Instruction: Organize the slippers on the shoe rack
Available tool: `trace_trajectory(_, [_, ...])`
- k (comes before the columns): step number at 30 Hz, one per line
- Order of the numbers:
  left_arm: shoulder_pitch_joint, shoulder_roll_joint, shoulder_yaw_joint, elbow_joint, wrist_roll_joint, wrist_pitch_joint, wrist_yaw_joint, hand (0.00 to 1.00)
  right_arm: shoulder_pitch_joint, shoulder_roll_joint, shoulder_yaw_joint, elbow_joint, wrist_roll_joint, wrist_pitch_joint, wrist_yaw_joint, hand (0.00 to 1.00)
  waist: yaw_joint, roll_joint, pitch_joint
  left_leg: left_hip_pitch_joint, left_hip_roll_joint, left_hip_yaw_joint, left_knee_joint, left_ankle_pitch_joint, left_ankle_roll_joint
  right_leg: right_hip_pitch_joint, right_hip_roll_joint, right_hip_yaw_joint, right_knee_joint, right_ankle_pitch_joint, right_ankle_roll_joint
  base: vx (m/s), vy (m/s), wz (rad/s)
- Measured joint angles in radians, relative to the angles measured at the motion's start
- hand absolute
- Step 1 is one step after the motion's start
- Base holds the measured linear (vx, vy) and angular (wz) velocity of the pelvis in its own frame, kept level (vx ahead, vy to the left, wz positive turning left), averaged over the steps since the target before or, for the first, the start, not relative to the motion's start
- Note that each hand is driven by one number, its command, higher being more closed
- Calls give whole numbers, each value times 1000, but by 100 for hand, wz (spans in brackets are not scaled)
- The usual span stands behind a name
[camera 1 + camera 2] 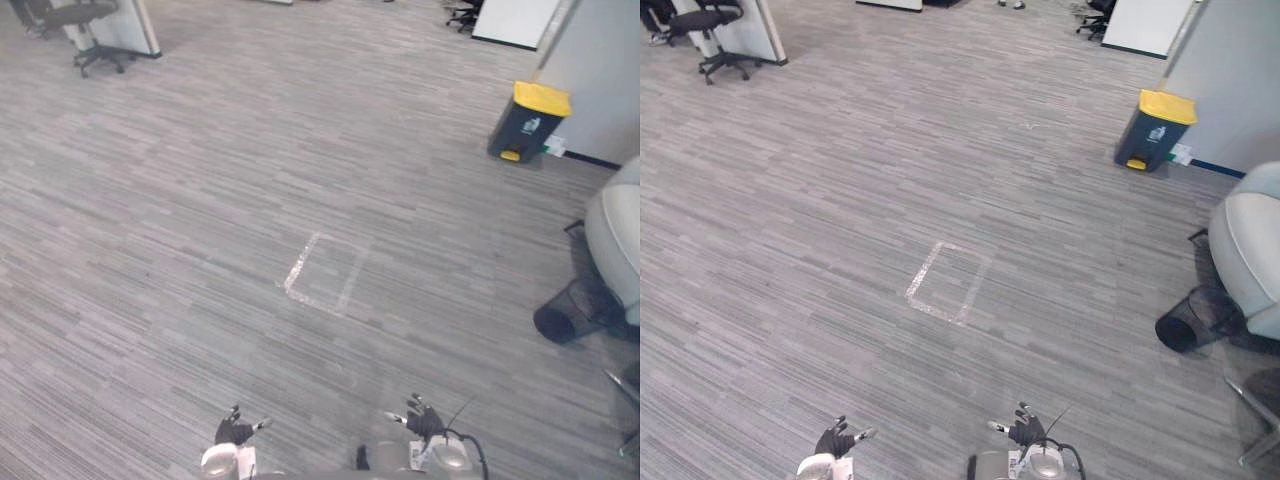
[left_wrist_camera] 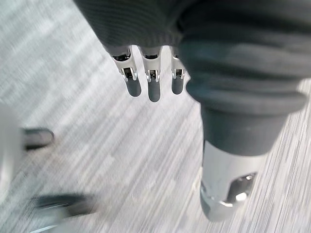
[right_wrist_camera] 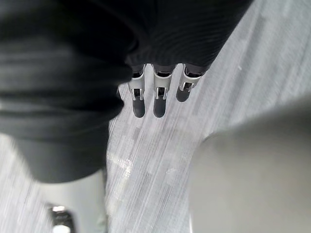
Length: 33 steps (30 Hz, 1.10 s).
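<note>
Nearest the camera, at the lower edge of the head views, the left hand [image 1: 235,430] and the right hand [image 1: 425,418] hung low over the floor, well apart from each other. In the left wrist view its fingers [image 2: 154,90] reached out straight side by side, with the thumb [image 2: 228,189] held apart from them, and nothing lay between them. In the right wrist view the fingers [image 3: 159,104] were likewise straight and loose, holding nothing, with only carpet past them. The floor [image 1: 200,200] was grey striped carpet that spread across the whole scene. A pale wall [image 1: 600,70] rose at the far right. A pale upholstered chair [image 1: 618,240] stood at the right edge, nearer than the wall. A dark bin [image 1: 528,122] with a yellow lid stood on the carpet just beside the wall's foot. A black office chair [image 1: 90,30] stood far off at the upper left, next to a white partition [image 1: 125,25]. A black mesh basket [image 1: 570,310] sat on the carpet close to the pale chair. Near the middle of the floor, a faint pale tape outline [image 1: 325,272] formed a rough rectangle, well ahead of both hands.
</note>
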Motion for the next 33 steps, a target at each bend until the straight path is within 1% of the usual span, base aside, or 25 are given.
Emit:
trace_trajectory(1, [9, -2, 0, 1, 8, 0, 0, 0, 2, 1, 0, 0, 0, 0, 0, 0, -1, 0, -2, 17, 5, -11, 8, -6, -11, 12, 8, 12, 6, 49, -24, 602, -231, 17])
trace_trajectory(2, [15, -18, 4, 8, 15, -1, -5, 0, 0, -3, -1, 1, -1, 3, 0, 0, 3, 29, -10, 21, 43, -23, 64, -12, -21, 30, 28, 6, 40, 18, -59, 499, -191, 11])
trace_trajectory(3, [18, -20, 12, 8, 19, -1, -7, 0, 0, -1, -2, -1, -3, 3, 1, 0, 4, 26, -18, -5, 49, -43, 131, -7, -29, 32, 27, -5, 60, -12, -66, 769, -285, 18])
trace_trajectory(4, [8, -33, 37, -1, 25, 0, -8, 0, 1, -6, -3, -11, -3, 3, 0, 0, 0, 37, -12, -78, 59, -53, 318, 8, -52, 63, 35, -18, 61, -48, -76, 627, -228, 22])
trace_trajectory(5, [3, -40, 51, -8, 25, 0, -9, 0, 3, -9, -2, -17, -3, 6, 0, 0, 0, 44, -8, -108, 70, -51, 392, 19, -70, 79, 43, -19, 52, -54, -80, 726, -244, 2])
trace_trajectory(6, [10, -64, 96, -30, 25, 1, -9, 0, 12, -21, 1, -43, -2, 11, -1, 0, 6, 73, 10, -204, 114, -47, 672, 126, -109, 163, 68, -16, 13, -82, -95, 548, -116, -28])
trace_trajectory(7, [28, -72, 107, -50, 25, 2, -7, 0, 14, -27, 1, -47, 7, 13, -2, 0, 15, 85, 18, -279, 171, -24, 878, 137, -98, 234, 94, 3, -18, -112, -116, 541, -77, -37])
trace_trajectory(9, [37, -61, 103, -76, 24, 3, -7, 0, 19, -15, 1, -47, 9, 19, -3, 0, 34, 78, 18, -357, 220, 31, 1016, 86, -77, 337, 107, 42, -46, -158, -131, 517, -18, -51])
trace_trajectory(11, [45, -51, 104, -97, 24, -1, -7, 0, 22, 8, 0, -37, 17, 21, -3, 0, 51, 56, 13, -434, 218, 88, 949, 20, -63, 428, 88, 107, -90, -176, -133, 535, 24, -80])
trace_trajectory(14, [42, -37, 89, -95, 24, -1, -8, 0, 9, 21, -1, -30, 28, 21, -1, 0, 60, 41, 15, -505, 127, 80, 547, 12, -72, 495, 28, 175, -139, -193, -103, 524, 136, -86])
trace_trajectory(15, [40, -33, 78, -90, 24, -2, -8, 0, 7, 17, -4, -19, 28, 21, -2, 0, 60, 42, 15, -533, 76, 9, 339, 79, -89, 515, 1, 206, -161, -201, -96, 320, 134, -56])
trace_trajectory(16, [40, -31, 74, -88, 24, -2, -8, 0, 8, 15, -7, -16, 28, 22, -2, 0, 61, 46, 15, -537, 67, -14, 279, 107, -97, 521, -4, 213, -166, -201, -96, 626, 273, -93])
trace_trajectory(17, [44, -27, 51, -76, 24, -4, -7, 0, 5, 4, -1, 5, 26, 23, -2, 0, 73, 56, 8, -522, 53, -59, 168, 287, -137, 541, -8, 253, -183, -203, -91, 413, 184, -78])
trace_trajectory(18, [38, -10, 47, -59, 24, -2, -7, 0, 3, 5, 0, 10, 26, 24, -3, 0, 73, 50, 5, -507, 35, -45, 170, 284, -80, 553, -28, 268, -181, -201, -84, 508, 229, -70])
trace_trajectory(19, [30, 1, 43, -41, 24, -2, -6, 0, 4, 11, 1, 9, 25, 21, -3, 0, 59, 35, 3, -500, 25, -34, 173, 269, -72, 547, -42, 270, -165, -188, -65, 565, 248, -36])
trace_trajectory(20, [14, 18, 36, -22, 23, -2, -6, 0, 8, 21, 0, 19, 24, 22, 0, 0, 60, 9, -4, -495, 20, 8, 225, 230, -27, 520, -59, 297, -95, -169, -37, 458, 203, -27])
trace_trajectory(22, [12, 29, 18, -19, 23, -1, -7, 0, 7, 22, -2, 30, 20, 22, 0, 0, 64, -2, -4, -460, 12, 39, 236, 209, 1, 496, -63, 319, -2, -155, -16, 422, 177, -39])
trace_trajectory(23, [14, 30, 15, -13, 23, -1, -7, 0, 5, 19, -5, 38, 10, 20, 1, 0, 66, -4, -2, -404, 10, 69, 236, 185, 20, 440, -51, 347, 173, -118, 38, 459, 210, -65])
trace_trajectory(24, [18, 30, 11, -4, 23, 0, -7, 0, 4, 10, -6, 39, 6, 18, 2, 0, 61, 2, 5, -334, 15, 77, 235, 143, 21, 385, -35, 361, 365, -56, 169, 363, 175, -69])
trace_trajectory(25, [21, 32, 4, -2, 23, 1, -6, 0, 3, 6, -6, 38, 5, 16, 3, 0, 59, 11, 11, -306, 20, 78, 233, 114, 19, 354, -29, 358, 456, -42, 209, 343, 143, -63])
trace_trajectory(26, [21, 43, -15, 0, 20, 3, -6, 0, 1, 5, -5, 40, 6, 14, 5, 0, 60, 1, 16, -254, 16, 91, 225, 65, 9, 274, -38, 310, 625, -76, 178, 309, 75, -49])
trace_trajectory(28, [16, 49, -20, 14, 21, 5, -6, 0, 1, 0, 0, 40, 5, 16, 11, 0, 60, -14, 17, -180, 18, 119, 192, 26, 16, 155, -65, 184, 714, -171, 27, 293, 14, -50])
trace_trajectory(31, [17, 44, -16, 19, 24, 11, -7, 0, 0, -1, -5, 30, 8, 9, 12, 0, 40, -9, 17, -96, 51, 134, 129, -5, -22, 56, -25, 53, 544, -257, -3, 275, -74, -29])
trace_trajectory(32, [16, 42, -16, 18, 24, 12, -8, 0, 0, -1, -4, 27, 8, 9, 13, 0, 37, -8, 16, -78, 60, 135, 121, -10, -31, 46, -15, 38, 489, -257, -3, 398, -138, -3])
trace_trajectory(33, [15, 39, -17, 19, 26, 14, -9, 0, -1, -2, -5, 23, 8, 9, 14, 0, 35, -6, 16, -41, 73, 142, 91, -16, -45, 24, 6, 19, 336, -233, -14, 553, -156, -3])
